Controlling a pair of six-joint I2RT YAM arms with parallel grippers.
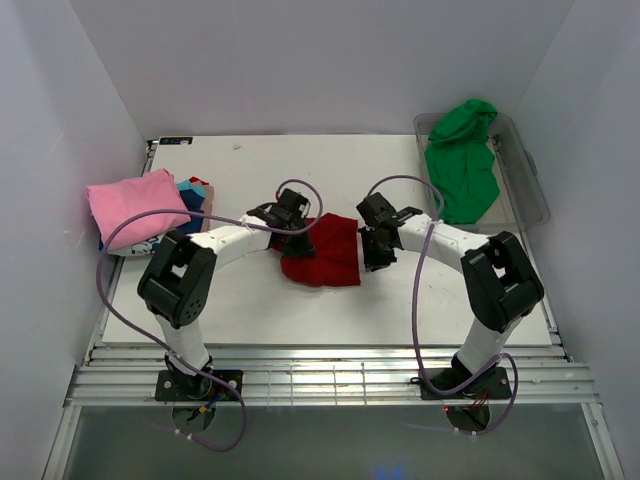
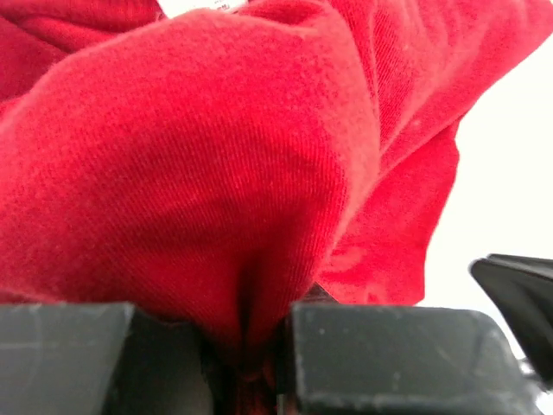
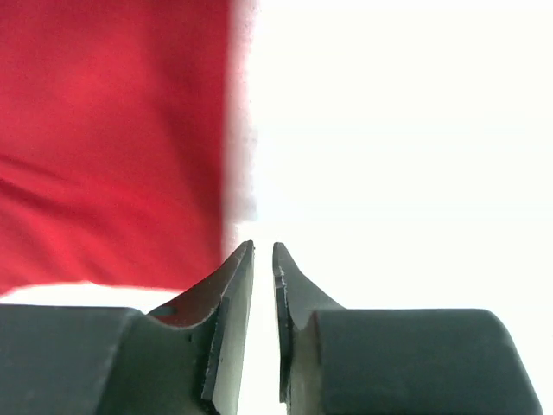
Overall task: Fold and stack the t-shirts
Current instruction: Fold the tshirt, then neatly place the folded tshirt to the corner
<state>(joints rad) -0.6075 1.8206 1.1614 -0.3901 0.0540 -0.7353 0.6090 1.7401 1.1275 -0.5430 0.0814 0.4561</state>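
White surface [image 1: 250, 310] carries the red t-shirt [image 1: 330, 255] near the middle, folded up compactly. Our left pincer [image 2: 251, 341] is clamped on a fold of it; right pincer [image 3: 263, 259] sits barely apart, empty, just beside its edge. Soft floppy cloth, so we'd grab corners.

Top view: light falling bright and even; shadows on the table [image 1: 330, 310] lying faint and soft.
Wrist views: table blowing out to flat white glare.
Red shirt [image 3: 112, 138]: edge blurring in right wrist view; weave showing sharp in left.
Fingers [image 3: 229, 337]: sitting dark, little detail showing.
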